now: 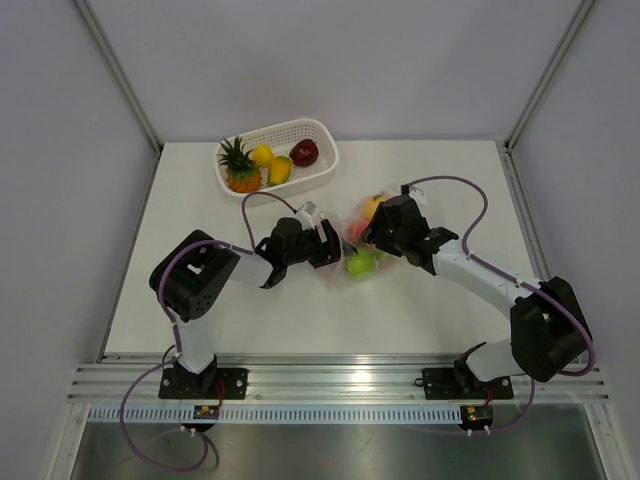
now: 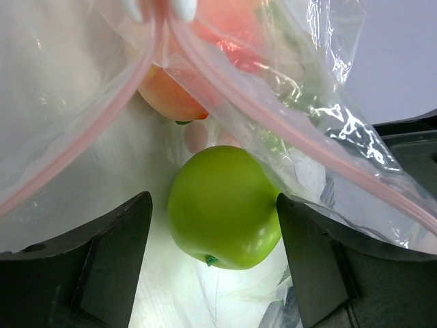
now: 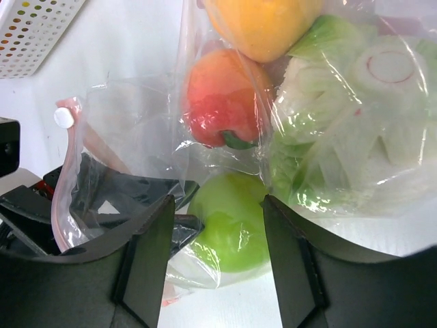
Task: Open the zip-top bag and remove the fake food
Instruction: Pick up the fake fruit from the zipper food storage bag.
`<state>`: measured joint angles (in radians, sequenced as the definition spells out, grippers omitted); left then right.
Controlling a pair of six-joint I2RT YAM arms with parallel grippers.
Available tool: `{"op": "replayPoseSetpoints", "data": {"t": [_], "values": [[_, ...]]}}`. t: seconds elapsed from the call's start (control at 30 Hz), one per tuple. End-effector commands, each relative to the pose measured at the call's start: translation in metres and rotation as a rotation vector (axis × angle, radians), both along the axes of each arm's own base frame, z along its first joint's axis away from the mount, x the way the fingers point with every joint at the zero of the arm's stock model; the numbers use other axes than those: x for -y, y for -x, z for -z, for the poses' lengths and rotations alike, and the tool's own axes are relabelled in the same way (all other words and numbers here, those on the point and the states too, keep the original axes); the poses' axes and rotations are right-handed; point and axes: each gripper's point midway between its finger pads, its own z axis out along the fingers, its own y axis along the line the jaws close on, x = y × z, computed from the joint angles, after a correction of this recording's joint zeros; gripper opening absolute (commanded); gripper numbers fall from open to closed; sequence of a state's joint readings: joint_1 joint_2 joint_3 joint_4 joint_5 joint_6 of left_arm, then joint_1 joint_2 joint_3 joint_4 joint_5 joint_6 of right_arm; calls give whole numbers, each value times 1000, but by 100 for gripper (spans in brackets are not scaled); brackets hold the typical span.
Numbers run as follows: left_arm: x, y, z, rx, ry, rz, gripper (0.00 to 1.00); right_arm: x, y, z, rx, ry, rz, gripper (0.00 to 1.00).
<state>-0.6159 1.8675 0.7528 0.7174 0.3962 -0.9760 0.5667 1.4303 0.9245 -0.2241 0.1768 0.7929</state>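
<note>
The clear zip-top bag lies mid-table between both grippers. In the left wrist view its pink zip strip runs open overhead. My left gripper is open inside the bag's mouth, its fingers either side of the green apple with a gap on the left. A red-orange fruit lies further in. My right gripper is open over the bag, with the apple seen through the plastic between its fingers. The bag also holds a red-orange fruit, a yellow-orange piece and a white-green vegetable.
A white perforated basket stands at the back left of centre, holding a pineapple, yellow pieces and a dark red piece. Its corner shows in the right wrist view. Grey walls surround the table.
</note>
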Motion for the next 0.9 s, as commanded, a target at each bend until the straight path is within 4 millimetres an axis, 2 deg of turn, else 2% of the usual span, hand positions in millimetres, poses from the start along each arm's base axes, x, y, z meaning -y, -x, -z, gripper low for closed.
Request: {"op": "replayPoseSetpoints", "data": {"t": [0.0,0.13,0.27,0.33,0.43,0.63,0.77,0.87], "values": [[11,-10,-33,99,53,18,77,10,0,-24,57,42,-6,64],[12,-8,-41,104,69,39,79,9,8,-27,65,28,-27,65],[13,-2,-46,107,84,58,80,6,10,-22,49,-3,-18,58],[11,-1,-50,112,90,56,82,-3,16,-13,12,-43,-41,56],[10,3,-44,58,79,53,83,-11,20,-2,-23,-92,-42,53],[8,3,-36,20,38,43,83,-7,19,6,-29,-123,21,49],[9,0,-29,15,23,41,84,7,13,8,-10,-87,101,49],[13,-1,-28,22,31,59,84,10,9,11,-5,-64,117,50]]}}
